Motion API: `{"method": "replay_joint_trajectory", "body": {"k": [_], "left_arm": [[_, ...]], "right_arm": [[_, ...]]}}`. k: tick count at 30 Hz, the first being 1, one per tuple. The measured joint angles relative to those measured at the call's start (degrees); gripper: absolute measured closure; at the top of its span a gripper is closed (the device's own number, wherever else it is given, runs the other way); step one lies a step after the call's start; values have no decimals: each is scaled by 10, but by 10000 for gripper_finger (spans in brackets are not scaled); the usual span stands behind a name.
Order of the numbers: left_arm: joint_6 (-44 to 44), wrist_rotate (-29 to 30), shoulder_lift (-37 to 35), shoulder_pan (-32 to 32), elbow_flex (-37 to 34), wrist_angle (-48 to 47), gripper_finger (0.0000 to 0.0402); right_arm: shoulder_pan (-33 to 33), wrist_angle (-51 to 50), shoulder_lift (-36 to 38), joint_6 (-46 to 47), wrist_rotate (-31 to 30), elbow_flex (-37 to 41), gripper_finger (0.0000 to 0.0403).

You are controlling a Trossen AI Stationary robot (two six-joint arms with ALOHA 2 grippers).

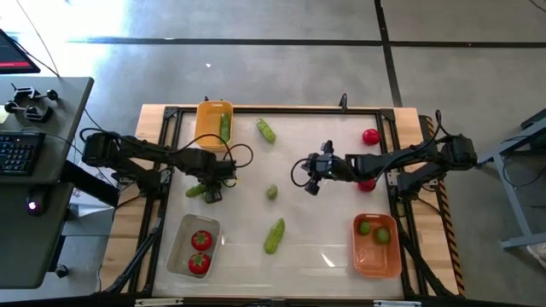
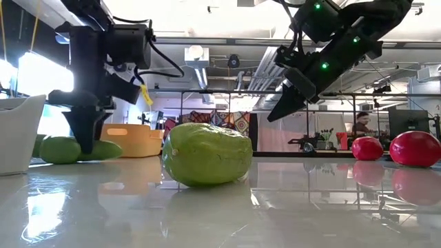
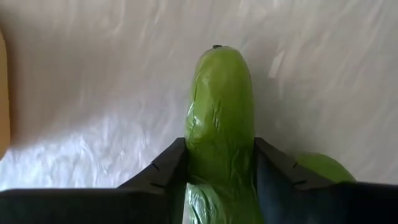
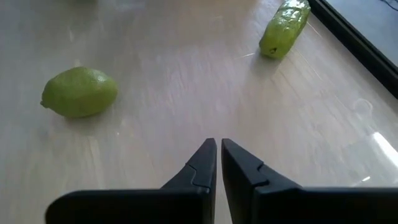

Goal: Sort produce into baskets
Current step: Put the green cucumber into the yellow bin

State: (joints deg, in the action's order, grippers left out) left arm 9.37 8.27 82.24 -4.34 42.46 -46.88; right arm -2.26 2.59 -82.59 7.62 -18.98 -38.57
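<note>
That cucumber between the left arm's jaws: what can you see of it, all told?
The cucumber is a long, glossy green toy with a rounded tip and a faintly wrinkled, plastic-looking skin. It lies flat on the white table, near its left side below the yellow basket. The left gripper stands over it, jaws closed against its two sides. A second green piece lies right beside it; whether they touch is unclear.

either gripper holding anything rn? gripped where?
Left gripper has its fingers around a cucumber lying on the table, gripped around its middle. Right gripper is shut, empty.
</note>
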Motion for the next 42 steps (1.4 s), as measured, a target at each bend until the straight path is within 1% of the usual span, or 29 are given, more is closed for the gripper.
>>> {"method": "replay_joint_trajectory", "body": {"k": [4,8,13,17,22,25,28,30,33,38,42], "left_arm": [[-11,1,0,0,15,-8,283],[-28,26,0,0,58,-37,284],[-56,39,-10,-11,112,-40,285],[-71,39,-34,-33,142,-39,285],[-76,39,-87,-72,172,-26,286],[-64,39,-112,-108,195,-31,286],[-54,38,-118,-160,226,-54,286],[-66,39,-118,-196,241,-54,286],[-75,39,-112,-254,245,-29,286],[-77,33,-89,-344,231,54,286],[-78,-17,-60,-395,229,67,286]], "right_arm": [[0,0,0,0,0,0,389],[0,0,0,0,0,0,389],[0,0,0,0,0,0,389],[0,-2,0,0,0,0,389],[0,-3,0,-1,0,0,389],[0,-4,0,-1,0,0,389],[0,-4,0,-2,0,0,389],[0,-4,0,-2,0,0,389],[0,-4,0,-2,0,0,389],[0,-4,0,0,1,0,389],[0,-4,0,7,1,0,389]]}}
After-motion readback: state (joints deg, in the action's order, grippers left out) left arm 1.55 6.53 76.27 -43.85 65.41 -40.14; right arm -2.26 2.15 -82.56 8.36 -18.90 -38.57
